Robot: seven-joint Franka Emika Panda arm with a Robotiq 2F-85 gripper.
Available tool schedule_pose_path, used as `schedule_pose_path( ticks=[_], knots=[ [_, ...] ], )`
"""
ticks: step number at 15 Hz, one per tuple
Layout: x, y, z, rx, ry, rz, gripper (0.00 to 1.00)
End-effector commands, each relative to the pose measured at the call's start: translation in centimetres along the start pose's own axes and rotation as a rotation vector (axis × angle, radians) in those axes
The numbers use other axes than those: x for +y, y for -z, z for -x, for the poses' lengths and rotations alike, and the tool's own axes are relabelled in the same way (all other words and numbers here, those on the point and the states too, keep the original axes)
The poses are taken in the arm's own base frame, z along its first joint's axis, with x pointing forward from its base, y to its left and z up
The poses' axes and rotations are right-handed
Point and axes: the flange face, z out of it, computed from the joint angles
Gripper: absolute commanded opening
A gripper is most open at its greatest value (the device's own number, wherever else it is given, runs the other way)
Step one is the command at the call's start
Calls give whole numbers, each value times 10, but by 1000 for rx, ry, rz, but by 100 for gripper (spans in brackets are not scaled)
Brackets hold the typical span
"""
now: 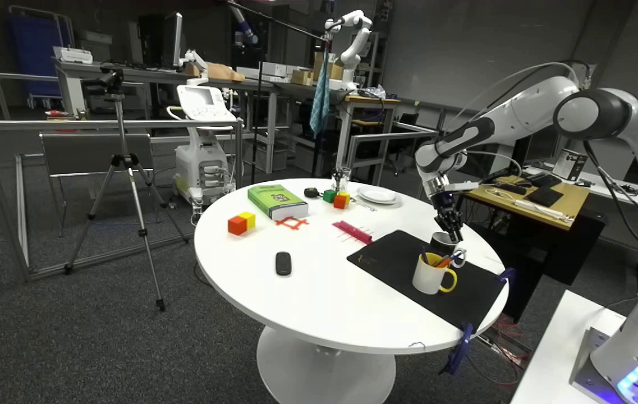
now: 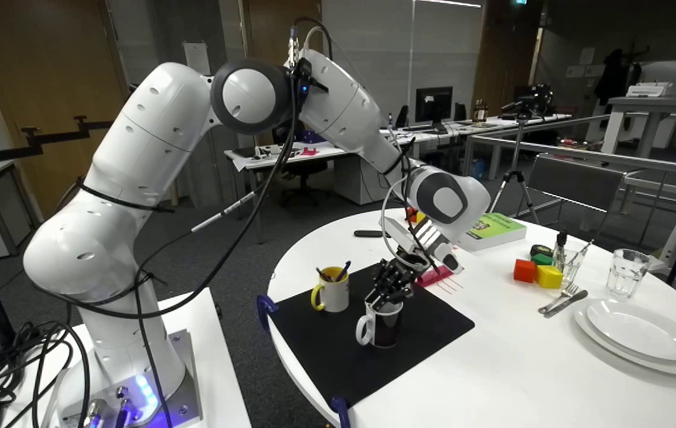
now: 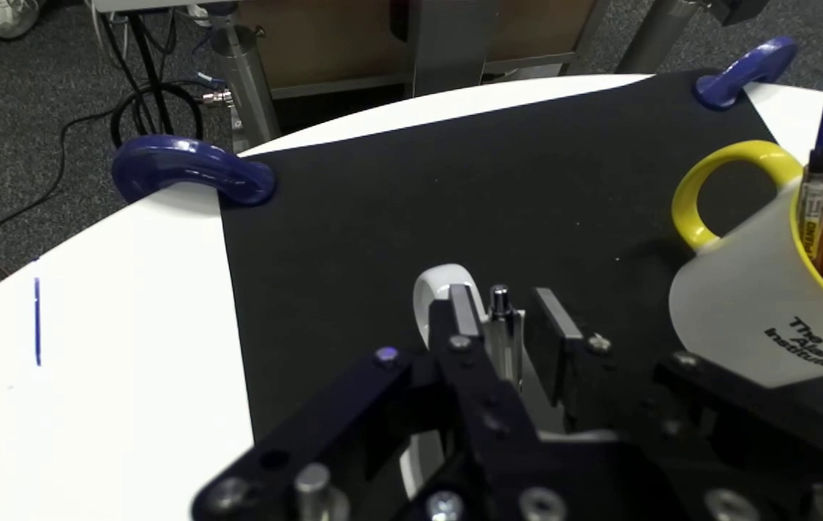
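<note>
Parted fingers [image 3: 465, 311] straddle a silver-topped pen [image 3: 504, 340] at the white-handled mug [image 2: 387, 330] — seemingly the lining-up step, calling next for gentle closing.

The arm [image 2: 338, 101] is of glossy white colour, with smooth, rounded segments and small oval marks [image 2: 85, 257]. At the elbow, a dark grey ring [image 2: 283, 89] surrounds a round white cap [image 2: 251, 95]. A thick black cable [image 2: 219, 271] and a thinner pale hose [image 2: 383, 214] run along it, and a black strap [image 2: 115, 202] goes around the lower segment. The base [image 2: 118, 351] has a strip of blue lights [image 2: 147, 389] and a grey metal plate [image 2: 193, 380]. The hand [image 3: 506, 312] is black, made of narrow links with silver screws [image 3: 446, 505]; its fingers [image 3: 465, 310] have flat grey edges.
</note>
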Motion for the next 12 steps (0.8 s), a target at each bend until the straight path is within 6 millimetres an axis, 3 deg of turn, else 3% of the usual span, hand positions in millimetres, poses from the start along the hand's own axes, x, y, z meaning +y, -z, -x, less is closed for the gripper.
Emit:
schedule_pose_path(
  ticks=[1, 5, 6, 7, 12],
  knots=[
    [0, 2, -2, 16, 24, 26, 27],
    [0, 1, -3, 13, 25, 26, 23],
    [1, 1, -3, 12, 25, 26, 18],
    [1, 1, -3, 11, 25, 25, 3],
    [0, 0, -4, 6, 31, 20, 2]
  ],
)
